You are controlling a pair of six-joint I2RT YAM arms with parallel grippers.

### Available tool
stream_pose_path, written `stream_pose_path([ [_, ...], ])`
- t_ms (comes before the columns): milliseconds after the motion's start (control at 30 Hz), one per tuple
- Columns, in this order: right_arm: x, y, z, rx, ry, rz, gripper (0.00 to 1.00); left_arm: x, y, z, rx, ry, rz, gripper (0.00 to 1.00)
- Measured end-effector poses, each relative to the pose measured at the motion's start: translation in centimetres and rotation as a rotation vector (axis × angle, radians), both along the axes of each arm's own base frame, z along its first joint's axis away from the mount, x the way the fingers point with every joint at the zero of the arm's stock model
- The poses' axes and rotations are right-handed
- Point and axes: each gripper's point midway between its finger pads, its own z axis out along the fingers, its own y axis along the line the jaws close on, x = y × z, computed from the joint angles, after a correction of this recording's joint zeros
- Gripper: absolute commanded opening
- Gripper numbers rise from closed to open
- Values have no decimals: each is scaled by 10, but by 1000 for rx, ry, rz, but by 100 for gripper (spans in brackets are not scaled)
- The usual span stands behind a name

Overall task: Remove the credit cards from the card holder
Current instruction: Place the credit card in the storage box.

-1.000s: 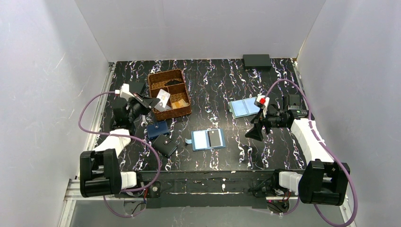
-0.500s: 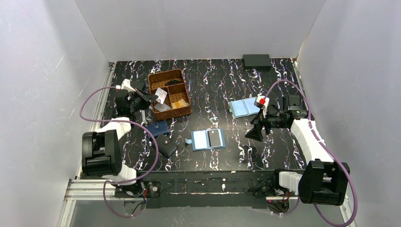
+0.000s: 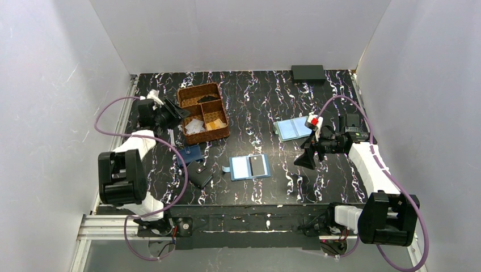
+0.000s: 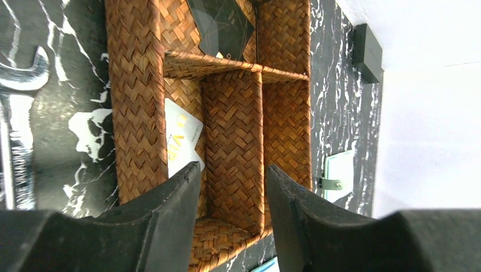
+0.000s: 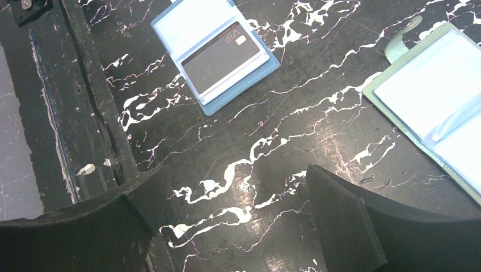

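The card holder [image 3: 241,168] lies open at the table's middle, steel-blue, with a dark card [image 3: 258,166] in its right pocket; the right wrist view shows this holder [image 5: 176,25] and its dark card [image 5: 224,56] too. Whitish credit cards [image 3: 194,126] lie in the wicker basket [image 3: 198,89]; one card [image 4: 181,139] shows in the left wrist view. My left gripper [image 3: 173,112] hovers at the basket's left rim, open and holding nothing [image 4: 232,175]. Right of the holder, my right gripper [image 3: 306,160] hangs wide open over bare table [image 5: 233,170].
A paler sky-blue holder [image 3: 293,129] lies open behind the right gripper. A navy wallet [image 3: 189,154] and a black wallet [image 3: 198,174] sit in front of the basket. A wrench [image 4: 17,141] lies left of the basket. A black box [image 3: 308,72] stands at the back.
My left gripper held a white card over the basket; it has opened, the card lies in the basket, and the gripper has moved a little lower. The right arm has not moved.
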Motion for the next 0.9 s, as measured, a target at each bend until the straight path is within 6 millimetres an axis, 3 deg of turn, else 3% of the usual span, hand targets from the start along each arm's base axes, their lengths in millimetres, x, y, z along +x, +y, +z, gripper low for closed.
stream_pose_path([
  [67,0,0,0,0,0,0,98,-4,6,10,54,-9,8,53],
  [167,0,0,0,0,0,0,98,-14,18,43,150,-60,36,64],
  [200,0,0,0,0,0,0,98,-18,21,59,181,-96,47,72],
  [267,0,0,0,0,0,0,98,-26,27,94,232,-181,69,96],
  [367,0,0,0,-1,0,-1,98,-45,29,136,252,-296,103,98],
  [433,0,0,0,-2,-1,-2,98,-59,27,151,233,-347,113,98],
  [500,1,-1,-1,-4,-1,-3,98,-73,18,151,189,-362,90,98],
  [900,0,-7,-1,-9,-17,-24,98,-135,-45,105,-169,-142,-167,98],
])
